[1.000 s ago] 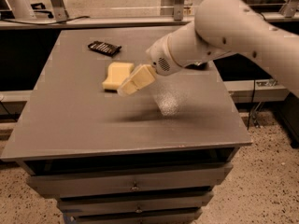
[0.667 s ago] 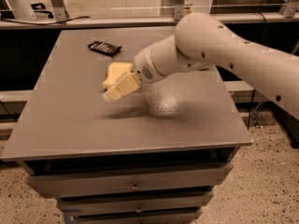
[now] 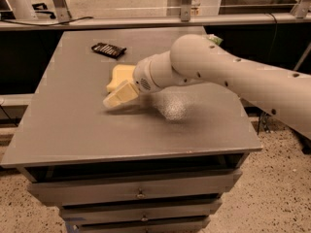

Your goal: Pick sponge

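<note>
On the counter (image 3: 73, 130), my pincer (image 3: 118, 96) is at the sponge (image 3: 121, 74), which is not yet lifted.

From where I sit, the sponge lies flat a little left of the counter's middle, with a dark flat packet (image 3: 109, 49) well behind it near the far edge. The white arm (image 3: 218, 72) reaches in from the right, and the pincer sits low over the counter, just in front of the sponge and overlapping its near edge in my view. I cannot tell whether the two touch, but the pincer is released. I judge the approach all but done. What is left is the real work: getting the sponge squarely within the pincer, closing on it and raising it off the counter.
</note>
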`<state>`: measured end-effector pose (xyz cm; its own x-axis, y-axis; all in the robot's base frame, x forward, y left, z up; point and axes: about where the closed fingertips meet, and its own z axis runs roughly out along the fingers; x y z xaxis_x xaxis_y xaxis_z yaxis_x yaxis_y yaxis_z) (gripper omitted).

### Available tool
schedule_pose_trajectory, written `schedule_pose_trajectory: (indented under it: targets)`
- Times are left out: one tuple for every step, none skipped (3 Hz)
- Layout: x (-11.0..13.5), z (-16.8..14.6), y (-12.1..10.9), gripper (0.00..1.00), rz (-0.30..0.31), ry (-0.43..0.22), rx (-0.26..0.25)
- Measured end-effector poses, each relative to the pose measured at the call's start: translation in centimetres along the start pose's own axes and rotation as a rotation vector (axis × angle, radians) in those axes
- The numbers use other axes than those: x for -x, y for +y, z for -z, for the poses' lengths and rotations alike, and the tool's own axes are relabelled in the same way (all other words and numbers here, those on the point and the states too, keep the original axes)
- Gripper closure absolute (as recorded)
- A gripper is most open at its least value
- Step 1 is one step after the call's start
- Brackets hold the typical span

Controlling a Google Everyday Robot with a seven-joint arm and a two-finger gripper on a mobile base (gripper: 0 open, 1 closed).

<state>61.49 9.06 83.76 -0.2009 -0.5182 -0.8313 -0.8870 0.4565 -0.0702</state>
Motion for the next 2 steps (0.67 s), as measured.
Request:
schedule_pose_trajectory:
  targets:
    - [-0.15,0.12,-1.19,0.17,-0.002,-0.015,-0.050]
    - [0.01,0.13,-1.58,0.40,-0.002,-0.029,-0.074]
